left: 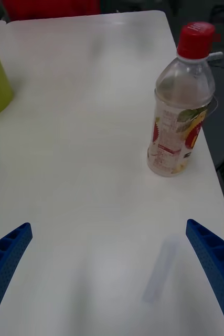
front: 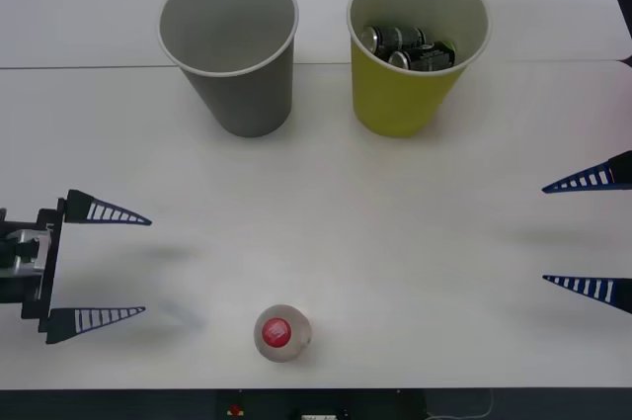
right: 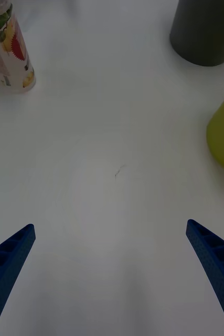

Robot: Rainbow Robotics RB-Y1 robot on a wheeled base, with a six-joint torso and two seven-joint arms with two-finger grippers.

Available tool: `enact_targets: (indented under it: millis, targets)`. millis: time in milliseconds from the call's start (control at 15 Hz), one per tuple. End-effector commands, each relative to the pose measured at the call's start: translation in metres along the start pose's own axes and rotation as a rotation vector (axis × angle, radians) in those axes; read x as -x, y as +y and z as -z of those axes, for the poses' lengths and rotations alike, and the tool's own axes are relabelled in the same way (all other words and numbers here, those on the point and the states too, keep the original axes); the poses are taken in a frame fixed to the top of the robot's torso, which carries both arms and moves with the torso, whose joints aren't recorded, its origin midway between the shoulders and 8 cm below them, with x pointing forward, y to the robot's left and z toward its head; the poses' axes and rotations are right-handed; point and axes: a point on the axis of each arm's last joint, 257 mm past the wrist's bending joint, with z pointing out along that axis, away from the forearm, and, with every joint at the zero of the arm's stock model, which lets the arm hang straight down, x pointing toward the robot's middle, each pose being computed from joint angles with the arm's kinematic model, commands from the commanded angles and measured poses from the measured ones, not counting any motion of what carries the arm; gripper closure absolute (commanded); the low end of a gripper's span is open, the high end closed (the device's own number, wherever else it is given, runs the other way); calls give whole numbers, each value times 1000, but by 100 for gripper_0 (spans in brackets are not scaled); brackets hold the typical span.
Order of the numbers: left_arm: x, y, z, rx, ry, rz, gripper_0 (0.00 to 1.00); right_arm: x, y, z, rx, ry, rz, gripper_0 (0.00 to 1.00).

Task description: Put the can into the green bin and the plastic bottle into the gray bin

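Bottle point(front: 282, 333) stood upright near our left gripper point(front: 126, 265), outside its spread jaws; right gripper point(front: 567, 232) gaped too.

Just a plain white tabletop point(front: 395, 242) with a thin seam line point(front: 89, 67) running across near the far side. There's a tiny dark hairline scratch point(right: 119, 170) on the surface, and a red object point(left: 51, 8), blurry, behind the table's far edge.
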Motion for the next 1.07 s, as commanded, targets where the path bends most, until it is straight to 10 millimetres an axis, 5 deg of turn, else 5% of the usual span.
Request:
enact_targets:
  millis: [67,667,1067]
  targets:
    - [-5,-9,-17,-37,-60,32,0,0,0,0,0,0,0,0]
    - [-5,-29,-69,-154,-211,136,0,0,0,0,0,0,0,0]
    - [11,-50,-103,-220,-281,146,0,0,0,0,0,0,0,0]
